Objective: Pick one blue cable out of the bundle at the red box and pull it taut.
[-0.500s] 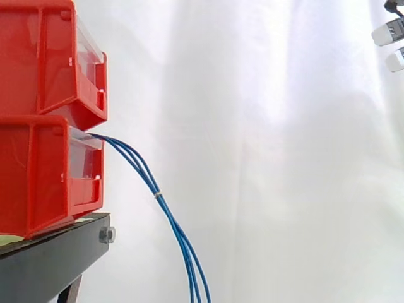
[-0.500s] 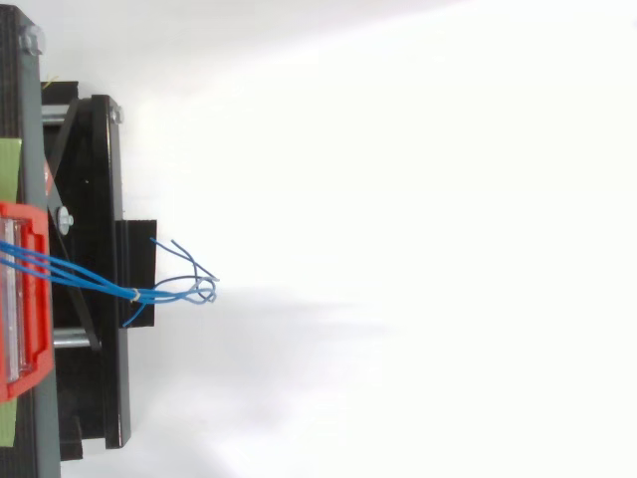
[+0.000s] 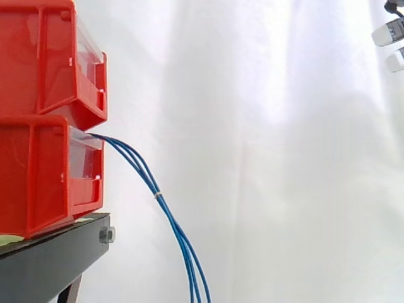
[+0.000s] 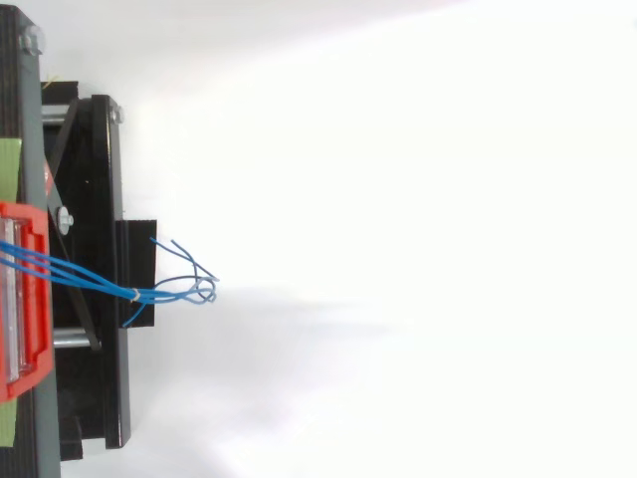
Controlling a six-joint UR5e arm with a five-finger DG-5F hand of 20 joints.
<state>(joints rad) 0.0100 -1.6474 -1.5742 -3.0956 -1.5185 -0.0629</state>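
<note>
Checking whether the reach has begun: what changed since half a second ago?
Nothing visibly. The hand remains at the side view's upper right edge, far from the blue cables, which hang untouched from the lower red box.

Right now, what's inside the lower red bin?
Blue cables run out of the lower red bin's front; how they end inside is hidden by its red wall.

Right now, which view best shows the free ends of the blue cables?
The top view: past the pale tie the blue cables splay into separate, curled ends. The side view shows them drooping from the lower red box and running off the bottom edge before their ends.
</note>
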